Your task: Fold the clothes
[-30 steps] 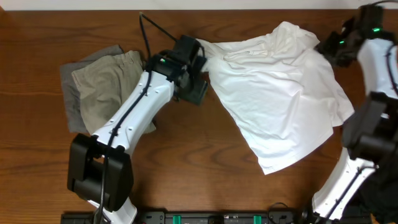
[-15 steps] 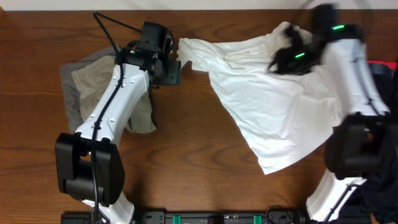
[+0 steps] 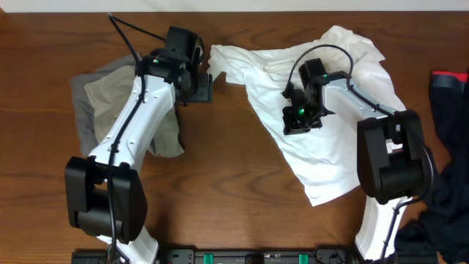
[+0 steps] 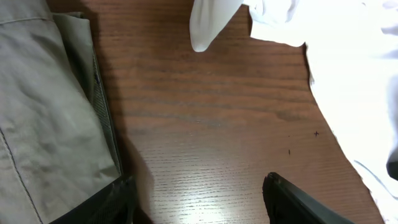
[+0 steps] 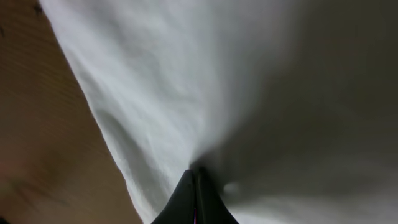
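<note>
The white T-shirt lies crumpled over the right half of the table, one sleeve pointing left. My right gripper sits on its left-middle part. In the right wrist view the jaws are pressed together, and the white cloth puckers at their tip. My left gripper hovers open over bare wood between the sleeve and the khaki shorts. Its fingers hold nothing. The shorts rest on a grey piece.
Black garments with a red patch are piled at the right edge. The left arm's cable trails toward the back edge. Dark wood table shows between the two piles.
The right arm swung from the far right corner in over the T-shirt's middle and shut its jaws on the cloth. The left arm pulled back left, then stayed still and open.
</note>
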Action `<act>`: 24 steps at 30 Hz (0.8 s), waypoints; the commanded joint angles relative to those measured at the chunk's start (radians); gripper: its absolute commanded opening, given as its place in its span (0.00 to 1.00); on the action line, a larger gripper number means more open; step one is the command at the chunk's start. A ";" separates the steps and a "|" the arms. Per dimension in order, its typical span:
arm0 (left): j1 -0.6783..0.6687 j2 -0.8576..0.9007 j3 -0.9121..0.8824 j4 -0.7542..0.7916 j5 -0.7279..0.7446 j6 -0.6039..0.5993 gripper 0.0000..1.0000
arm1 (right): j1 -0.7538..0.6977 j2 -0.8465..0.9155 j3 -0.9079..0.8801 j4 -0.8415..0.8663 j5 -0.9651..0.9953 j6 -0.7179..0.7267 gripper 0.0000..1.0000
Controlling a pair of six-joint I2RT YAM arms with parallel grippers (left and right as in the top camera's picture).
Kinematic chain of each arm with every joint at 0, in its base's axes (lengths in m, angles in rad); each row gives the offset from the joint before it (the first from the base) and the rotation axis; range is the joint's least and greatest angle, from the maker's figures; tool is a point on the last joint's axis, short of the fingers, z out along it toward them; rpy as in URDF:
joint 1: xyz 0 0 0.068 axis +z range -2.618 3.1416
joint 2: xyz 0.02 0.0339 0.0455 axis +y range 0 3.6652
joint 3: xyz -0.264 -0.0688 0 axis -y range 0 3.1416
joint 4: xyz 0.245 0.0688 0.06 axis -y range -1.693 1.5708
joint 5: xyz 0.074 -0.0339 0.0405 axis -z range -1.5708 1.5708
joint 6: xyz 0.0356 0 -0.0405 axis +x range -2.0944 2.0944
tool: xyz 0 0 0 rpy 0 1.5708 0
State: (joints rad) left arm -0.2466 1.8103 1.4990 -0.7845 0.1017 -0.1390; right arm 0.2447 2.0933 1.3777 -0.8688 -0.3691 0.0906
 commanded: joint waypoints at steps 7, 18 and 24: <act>0.000 -0.014 0.020 -0.003 -0.005 -0.016 0.67 | -0.205 0.049 -0.091 -0.225 0.689 0.317 0.01; -0.003 -0.011 0.007 0.037 0.173 0.007 0.73 | -0.342 -0.002 -0.083 -0.204 0.461 0.080 0.11; -0.055 0.000 0.007 0.031 0.390 0.170 0.72 | -0.304 -0.159 -0.082 -0.154 0.312 0.004 0.24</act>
State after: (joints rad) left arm -0.2657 1.8103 1.4990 -0.7517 0.3386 -0.0872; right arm -0.0879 2.0087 1.3052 -1.0393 0.1108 0.1734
